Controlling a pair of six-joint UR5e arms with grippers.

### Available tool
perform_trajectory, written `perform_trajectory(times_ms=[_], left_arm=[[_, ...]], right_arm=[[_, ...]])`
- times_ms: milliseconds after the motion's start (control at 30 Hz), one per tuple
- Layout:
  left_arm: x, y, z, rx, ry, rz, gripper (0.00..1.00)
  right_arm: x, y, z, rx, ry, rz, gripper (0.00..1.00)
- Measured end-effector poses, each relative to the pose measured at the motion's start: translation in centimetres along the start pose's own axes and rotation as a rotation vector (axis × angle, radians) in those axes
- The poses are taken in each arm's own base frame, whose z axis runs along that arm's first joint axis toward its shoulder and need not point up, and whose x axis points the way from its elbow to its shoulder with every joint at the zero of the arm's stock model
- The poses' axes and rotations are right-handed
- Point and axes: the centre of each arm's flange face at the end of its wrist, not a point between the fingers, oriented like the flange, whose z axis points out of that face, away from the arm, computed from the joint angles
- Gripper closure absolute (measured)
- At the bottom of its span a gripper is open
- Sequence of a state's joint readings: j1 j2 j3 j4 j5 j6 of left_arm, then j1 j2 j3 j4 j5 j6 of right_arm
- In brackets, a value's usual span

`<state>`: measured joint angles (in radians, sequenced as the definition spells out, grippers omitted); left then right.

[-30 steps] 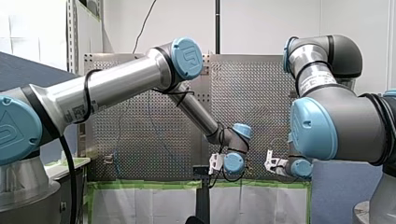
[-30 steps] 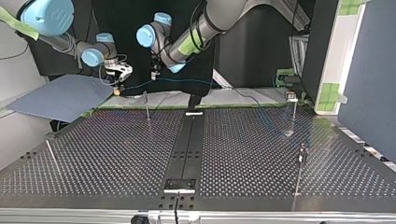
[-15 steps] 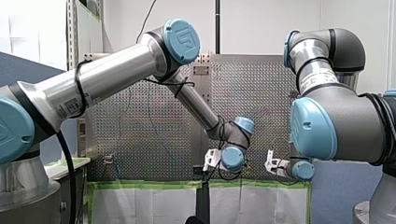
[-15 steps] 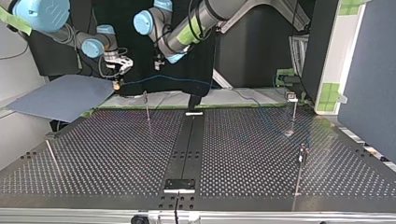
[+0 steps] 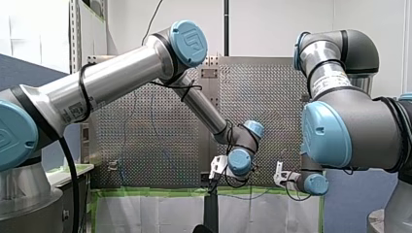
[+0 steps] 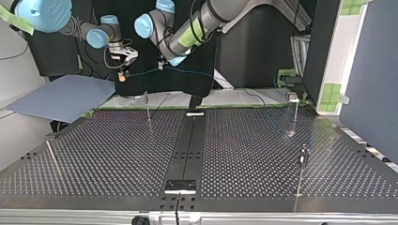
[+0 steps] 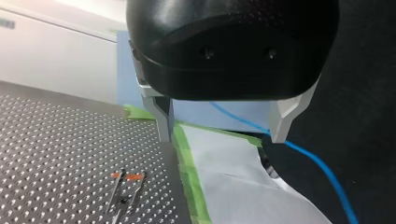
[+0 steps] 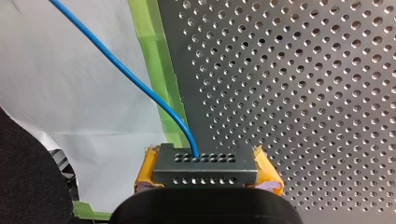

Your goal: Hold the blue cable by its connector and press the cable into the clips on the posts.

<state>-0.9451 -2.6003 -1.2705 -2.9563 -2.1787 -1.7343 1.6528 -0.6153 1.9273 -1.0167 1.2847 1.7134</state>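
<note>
I work from the top view and take the black centre rail [image 6: 187, 140] of the perforated table [image 6: 94, 159] as my mark.

Closest to that camera, right of the rail, stands a thin post [image 6: 301, 171] with a small clip at its head. I see none of the blue cable [image 8: 154, 95] on it. Further back on the same side is a second post [image 6: 295, 108]. A faint blue line runs over the table toward its foot, but I cannot tell whether it sits in that clip. Left of the rail, near the table's far edge, a third post [image 6: 148, 108] stands bare.

Beyond the rail's far end, both grippers hang in the air past the table's edge. My left gripper [image 7: 222, 134] is just left of the rail's line, its metal fingers [image 7: 163, 116] spread apart and clamping nothing. In its wrist view the cable crosses the gap, but I cannot say whether it lies between the fingers or behind them. Further left of the rail, my right gripper [image 8: 205, 176] is clamped on the dark connector [image 8: 205, 162], with a yellow pad [image 8: 145, 171] at each side and the cable rising from its face.

The holding part looks done to me. The pressing looks mostly ahead: the cable is strung in the air above and beyond the third post, and at least two clips look empty.
</note>
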Motion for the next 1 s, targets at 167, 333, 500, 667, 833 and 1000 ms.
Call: perform_trajectory(times_ms=[167,333,500,667,833,1000], left_arm=[[-1.9,0.9,1.7,0.012,0.013,-0.055,0.0],[-3.9,2.4,3.8,0.016,0.027,-0.086,0.0],[-5.0,2.9,5.2,0.041,0.049,-0.087,0.0],[-3.8,1.9,5.9,0.069,0.088,-0.036,0.0],[-2.7,1.4,6.4,0.053,0.117,-0.005,0.0],[-3.5,1.3,6.8,0.039,0.124,0.0,0.0]], right_arm=[[-0.1,-0.2,-0.1,0.004,-0.002,-0.001,1.0],[-0.1,-0.4,-0.1,0.008,0.002,-0.002,1.0],[-0.1,-0.6,0.0,0.014,0.008,0.0,1.0],[-0.1,-0.7,0.0,0.015,0.009,0.001,1.0],[-0.1,-0.7,0.0,0.018,0.009,0.002,1.0],[-0.1,-0.8,0.0,0.026,0.009,0.002,1.0]])
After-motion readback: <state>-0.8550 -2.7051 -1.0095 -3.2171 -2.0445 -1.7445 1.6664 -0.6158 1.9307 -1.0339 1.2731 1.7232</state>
